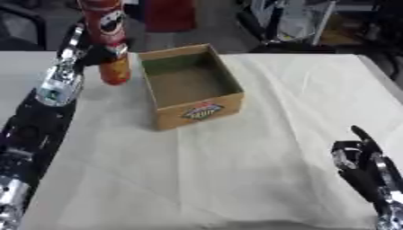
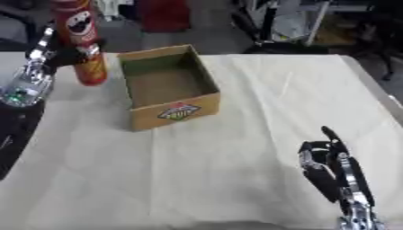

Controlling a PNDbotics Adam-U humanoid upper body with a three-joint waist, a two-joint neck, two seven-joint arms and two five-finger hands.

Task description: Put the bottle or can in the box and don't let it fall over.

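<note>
Nearest the camera, the right hand [image 2: 330,164] is held still above the lower right of the tabletop [image 1: 260,170], fingers up and relaxed, holding nothing, well apart from everything else. The tabletop is covered with a pale, creased cloth [image 2: 260,103] that runs to its far edge.

Along the left side, the left arm [image 1: 35,130] stretches away from the camera, black with silver joints, toward the far left corner. Midway across the cloth, left of centre, stands an open cardboard box [image 1: 191,85], upright and turned slightly askew, with a coloured label on its near wall. Its inside shows a brown floor and green walls.

Just beyond and to the left of the box, close to its far left corner but not inside it, is the orange lower part of a can [image 1: 115,66], held upright above the cloth. Directly above it is the same can's red upper part with a face logo, upright, its top cut by the picture's upper edge. The left hand [image 1: 75,45] is right beside the red can at its left side; the fingers are wrapped around the can, holding it.
</note>
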